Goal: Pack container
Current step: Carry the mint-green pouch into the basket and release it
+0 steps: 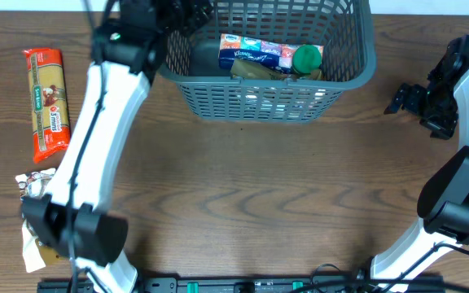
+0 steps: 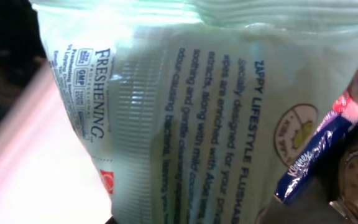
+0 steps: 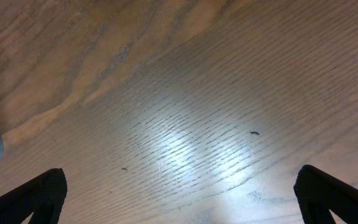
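The dark grey-blue slotted basket [image 1: 267, 102] stands at the back centre. In it lie a blue Kleenex pack [image 1: 255, 53], a green-lidded item [image 1: 306, 59] and a tan packet. My left gripper [image 1: 181, 15] is over the basket's far left corner. Its wrist view is filled by a pale green wipes packet [image 2: 197, 106], held right up against the camera and hiding the fingers. The Kleenex pack [image 2: 312, 158] shows beyond it. My right gripper [image 1: 405, 98] is open and empty over bare table to the right of the basket, its fingertips wide apart [image 3: 179, 199].
A red and tan pasta packet [image 1: 46, 102] lies at the far left. A crumpled pale packet [image 1: 31, 244] lies beside the left arm's base. The wooden table [image 1: 259, 195] stretches in front of the basket.
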You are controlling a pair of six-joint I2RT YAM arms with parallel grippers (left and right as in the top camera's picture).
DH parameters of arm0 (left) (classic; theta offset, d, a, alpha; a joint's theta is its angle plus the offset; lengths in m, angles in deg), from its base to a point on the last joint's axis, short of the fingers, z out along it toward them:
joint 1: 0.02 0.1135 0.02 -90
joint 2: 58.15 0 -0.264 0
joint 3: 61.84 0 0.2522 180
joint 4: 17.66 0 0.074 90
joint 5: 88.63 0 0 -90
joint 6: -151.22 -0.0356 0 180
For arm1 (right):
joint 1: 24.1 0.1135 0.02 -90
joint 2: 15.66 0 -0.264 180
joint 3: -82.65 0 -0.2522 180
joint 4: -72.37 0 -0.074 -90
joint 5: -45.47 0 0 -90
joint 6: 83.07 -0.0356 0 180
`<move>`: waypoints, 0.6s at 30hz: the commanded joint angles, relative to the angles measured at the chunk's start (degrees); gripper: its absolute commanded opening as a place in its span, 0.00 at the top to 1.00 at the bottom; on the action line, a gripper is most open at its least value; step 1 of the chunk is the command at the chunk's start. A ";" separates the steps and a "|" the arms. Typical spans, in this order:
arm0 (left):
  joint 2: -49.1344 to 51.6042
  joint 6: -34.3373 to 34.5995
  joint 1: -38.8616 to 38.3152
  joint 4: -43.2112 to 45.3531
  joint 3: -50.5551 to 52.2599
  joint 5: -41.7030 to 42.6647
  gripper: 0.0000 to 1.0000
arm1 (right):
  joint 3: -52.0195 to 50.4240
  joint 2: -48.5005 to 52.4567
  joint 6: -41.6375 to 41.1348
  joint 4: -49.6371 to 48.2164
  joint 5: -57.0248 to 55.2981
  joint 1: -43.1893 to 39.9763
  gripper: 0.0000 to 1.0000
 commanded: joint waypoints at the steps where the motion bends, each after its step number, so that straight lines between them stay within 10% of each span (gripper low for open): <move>1: 4.15 -0.85 -0.39 0.66 -0.59 2.78 0.94 | -0.28 -0.31 0.57 0.24 0.37 0.26 0.01; 18: 13.70 -0.28 -0.52 -9.44 -0.42 2.60 0.94 | -0.28 -0.31 0.55 0.83 1.68 0.26 0.01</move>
